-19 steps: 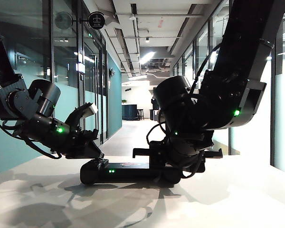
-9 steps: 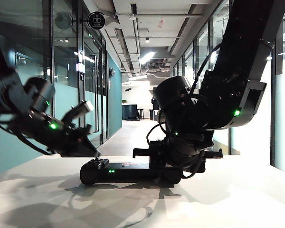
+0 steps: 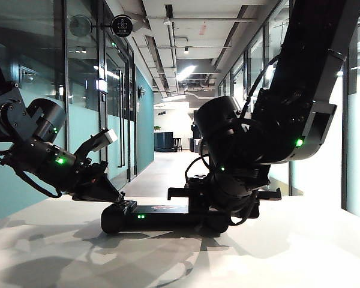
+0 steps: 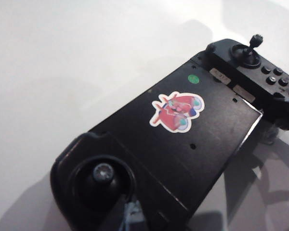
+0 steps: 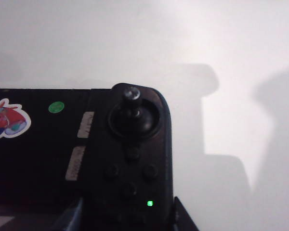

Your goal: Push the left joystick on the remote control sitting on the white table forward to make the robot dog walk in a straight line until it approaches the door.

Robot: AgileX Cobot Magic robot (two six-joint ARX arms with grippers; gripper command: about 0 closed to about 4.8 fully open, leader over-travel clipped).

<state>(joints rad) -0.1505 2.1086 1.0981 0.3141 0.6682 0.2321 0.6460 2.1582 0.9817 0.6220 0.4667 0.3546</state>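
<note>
on the left handle of the remote control [image 4: 183, 144] stands the left joystick [image 4: 104, 172], a short black stick with a round grey tip rising from a round well, seen close in the left wrist view. the controller lies flat on the white table [image 3: 288, 252], its dark middle panel bearing a reddish sticker [image 4: 177, 111] and a small green dot [image 4: 193, 79]. at the far handle the right joystick [image 5: 132, 94] leans slightly in its own well, with a cluster of small round buttons [image 5: 130, 168] beside it and a green light [image 5: 150, 203] glowing near the handle's end.

the left gripper [image 3: 111, 195] hangs low over the controller's left end in the exterior view, angled down towards it; only a dark sliver of one finger [image 4: 130, 216] shows just beside the left joystick, and i cannot tell how wide the jaws stand or whether the finger touches the stick. the right gripper [image 5: 127, 219] sits at the right handle, with a finger tip showing on either side of the handle's body, so it holds the remote control by that end.

beyond the table a glass-walled corridor [image 3: 168, 162] runs back to a bright room.
</note>
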